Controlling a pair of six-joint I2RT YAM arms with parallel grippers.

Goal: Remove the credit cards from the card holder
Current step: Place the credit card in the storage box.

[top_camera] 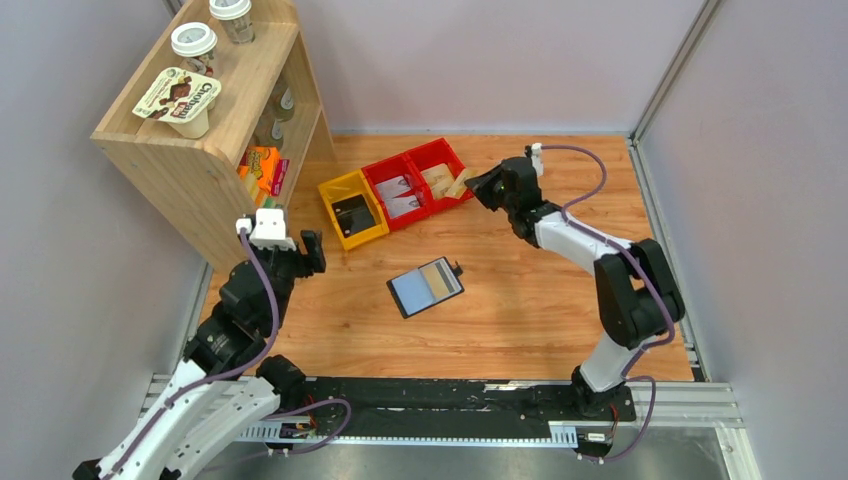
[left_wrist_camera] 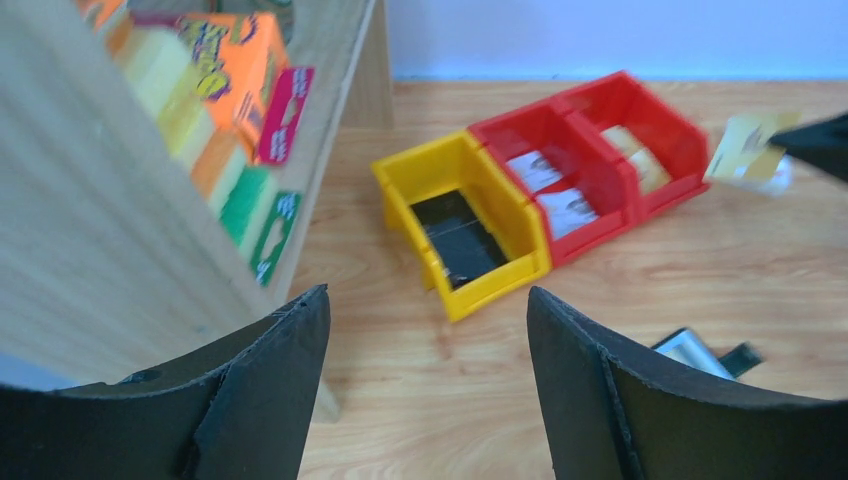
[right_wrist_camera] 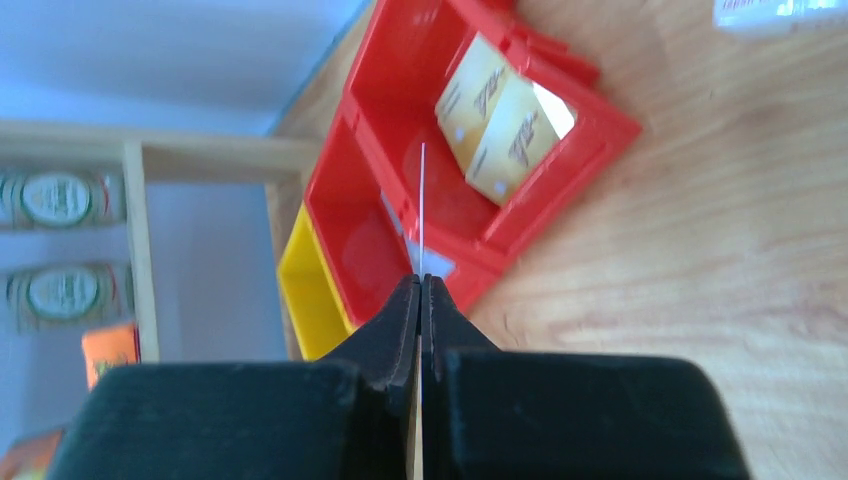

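Note:
The black card holder [top_camera: 412,292] lies open on the table with its bluish-grey inside up; one tan credit card [top_camera: 438,281] sits in its right half. Its corner shows in the left wrist view [left_wrist_camera: 688,350]. My right gripper [top_camera: 480,190] is shut on another tan credit card [top_camera: 463,184] and holds it beside the right red bin [top_camera: 452,156]. In the right wrist view the gripper [right_wrist_camera: 421,282] grips that card edge-on, a thin line [right_wrist_camera: 423,210]. It also shows in the left wrist view [left_wrist_camera: 745,150]. My left gripper [top_camera: 312,250] [left_wrist_camera: 427,300] is open and empty near the shelf.
The right red bin holds tan cards [right_wrist_camera: 495,120]. A middle red bin [top_camera: 385,172] holds silvery packets, and a yellow bin [top_camera: 336,190] a black item. A wooden shelf [top_camera: 190,160] with cups and boxes stands at the left. Walls enclose the table.

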